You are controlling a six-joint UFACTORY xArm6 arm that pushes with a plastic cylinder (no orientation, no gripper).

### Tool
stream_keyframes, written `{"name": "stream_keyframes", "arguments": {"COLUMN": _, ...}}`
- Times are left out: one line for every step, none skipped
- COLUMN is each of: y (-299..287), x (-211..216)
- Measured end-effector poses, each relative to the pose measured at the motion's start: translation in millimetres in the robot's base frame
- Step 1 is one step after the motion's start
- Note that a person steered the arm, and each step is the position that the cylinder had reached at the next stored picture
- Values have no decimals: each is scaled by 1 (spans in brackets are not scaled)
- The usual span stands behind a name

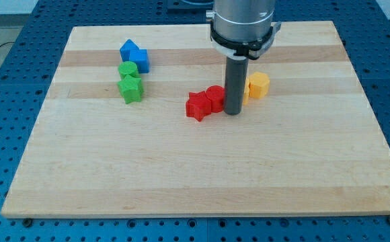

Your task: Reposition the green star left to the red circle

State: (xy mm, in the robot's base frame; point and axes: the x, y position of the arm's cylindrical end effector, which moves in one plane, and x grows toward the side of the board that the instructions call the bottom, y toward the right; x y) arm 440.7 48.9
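The green star lies at the view's upper left, just below a green circle. The red circle sits near the middle of the board, touching a red star on its left. My tip rests on the board right against the red circle's right side, far to the right of the green star.
A blue block sits above the green circle. A yellow block sits just right of the rod, partly hidden by it. The wooden board lies on a blue perforated table.
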Motion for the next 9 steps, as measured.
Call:
{"name": "stream_keyframes", "arguments": {"y": 1, "x": 14}}
{"name": "stream_keyframes", "arguments": {"y": -21, "x": 67}}
{"name": "stream_keyframes", "arguments": {"y": -113, "x": 79}}
{"name": "stream_keyframes", "arguments": {"y": -216, "x": 59}}
{"name": "stream_keyframes", "arguments": {"y": -277, "x": 15}}
{"name": "stream_keyframes", "arguments": {"y": -290, "x": -22}}
{"name": "stream_keyframes", "arguments": {"y": -277, "x": -38}}
{"name": "stream_keyframes", "arguments": {"y": -257, "x": -46}}
{"name": "stream_keyframes", "arguments": {"y": -252, "x": -50}}
